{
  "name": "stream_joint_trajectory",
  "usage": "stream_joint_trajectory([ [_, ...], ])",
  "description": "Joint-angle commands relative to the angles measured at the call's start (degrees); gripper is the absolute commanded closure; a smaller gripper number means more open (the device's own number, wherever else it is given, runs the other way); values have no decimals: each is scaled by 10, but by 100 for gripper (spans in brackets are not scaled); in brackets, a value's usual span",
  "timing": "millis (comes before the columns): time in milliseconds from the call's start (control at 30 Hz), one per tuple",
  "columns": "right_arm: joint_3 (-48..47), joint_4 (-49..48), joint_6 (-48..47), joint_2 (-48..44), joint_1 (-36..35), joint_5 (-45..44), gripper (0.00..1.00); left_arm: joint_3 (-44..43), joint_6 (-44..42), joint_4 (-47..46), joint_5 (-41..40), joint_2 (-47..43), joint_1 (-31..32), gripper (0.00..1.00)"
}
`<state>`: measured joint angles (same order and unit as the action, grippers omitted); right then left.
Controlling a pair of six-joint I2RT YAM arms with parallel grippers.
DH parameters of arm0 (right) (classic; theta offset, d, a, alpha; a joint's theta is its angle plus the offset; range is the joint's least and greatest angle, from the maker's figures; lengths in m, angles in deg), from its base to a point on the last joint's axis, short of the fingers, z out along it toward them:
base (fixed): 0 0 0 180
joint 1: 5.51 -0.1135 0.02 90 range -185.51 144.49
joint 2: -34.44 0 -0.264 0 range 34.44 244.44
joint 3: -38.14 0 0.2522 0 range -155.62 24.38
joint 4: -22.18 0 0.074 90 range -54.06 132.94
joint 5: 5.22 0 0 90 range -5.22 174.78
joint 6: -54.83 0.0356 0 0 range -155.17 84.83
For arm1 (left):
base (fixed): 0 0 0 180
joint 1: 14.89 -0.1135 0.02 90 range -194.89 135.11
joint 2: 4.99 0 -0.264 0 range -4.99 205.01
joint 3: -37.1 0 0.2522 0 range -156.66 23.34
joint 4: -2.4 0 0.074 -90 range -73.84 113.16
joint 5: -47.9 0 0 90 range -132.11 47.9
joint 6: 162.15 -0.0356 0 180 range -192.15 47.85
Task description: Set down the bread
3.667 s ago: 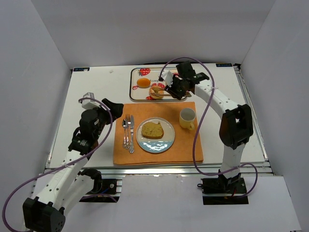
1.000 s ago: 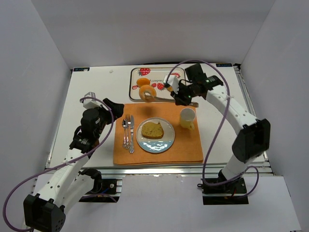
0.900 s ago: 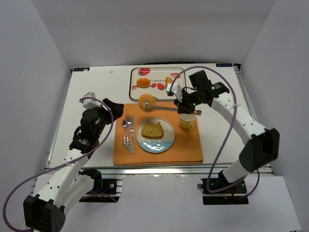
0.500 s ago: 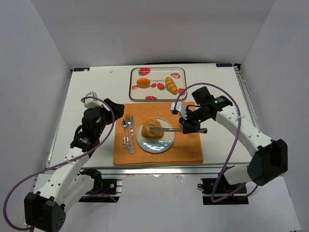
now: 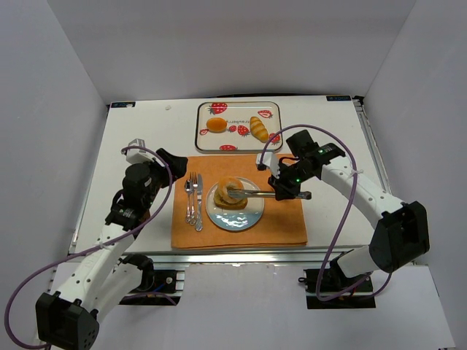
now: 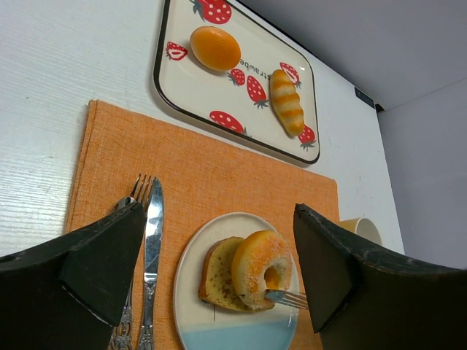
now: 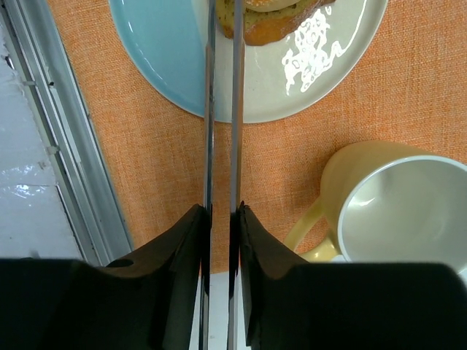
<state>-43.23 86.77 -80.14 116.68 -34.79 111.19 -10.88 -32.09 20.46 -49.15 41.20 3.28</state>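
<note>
The ring-shaped bread (image 5: 232,187) was set on the plate (image 5: 238,219) at the centre of the overhead view, tilted on edge and leaned against a slice of loaf (image 6: 218,280) that lay flat under it. In the left wrist view, the forked tip of a pair of metal tongs (image 5: 255,194) was seen touching the ring's lower right side. Whether the ring was still pinched by the tongs could not be told. The tongs were grasped by the right fingers (image 7: 182,251), which were clenched on the two blades from either side. A narrow gap was left between the blades. A yellow mug (image 7: 394,211) was seen just right of the plate in the right wrist view. Plate and mug were carried by an orange placemat (image 5: 284,224), on which a fork (image 5: 189,200) and a knife (image 5: 198,202) were laid side by side at the plate's left. Above the placemat in the overhead view, a strawberry-printed tray (image 5: 238,117) was placed on the white surface (image 5: 139,135). A round bun (image 5: 216,125) and a long roll (image 5: 259,129) were held in it. The left fingers (image 6: 102,262) were spread wide and released, with nothing between them, to the left of the placemat.
</note>
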Motion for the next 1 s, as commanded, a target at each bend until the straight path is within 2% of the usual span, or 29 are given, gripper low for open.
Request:
stream_joint_trajectory([
  [0,-23,-10,2,-4,-1,5,70,-6,0,-4,-1,-10,-1,8],
  [33,-24,-11,1,-5,-2,5,69,-8,0,-3,-1,-9,-1,8],
  [67,-25,-10,1,-6,-2,4,63,-9,-1,-3,0,-8,-1,8],
  [267,-39,-11,0,-10,-2,4,60,-16,-5,-6,5,2,-1,8],
  [600,-67,-33,-5,-30,-1,-8,60,-17,-5,-8,5,5,-1,8],
  [967,-120,-79,43,-24,9,-7,64,-16,-6,-4,4,1,-1,8],
])
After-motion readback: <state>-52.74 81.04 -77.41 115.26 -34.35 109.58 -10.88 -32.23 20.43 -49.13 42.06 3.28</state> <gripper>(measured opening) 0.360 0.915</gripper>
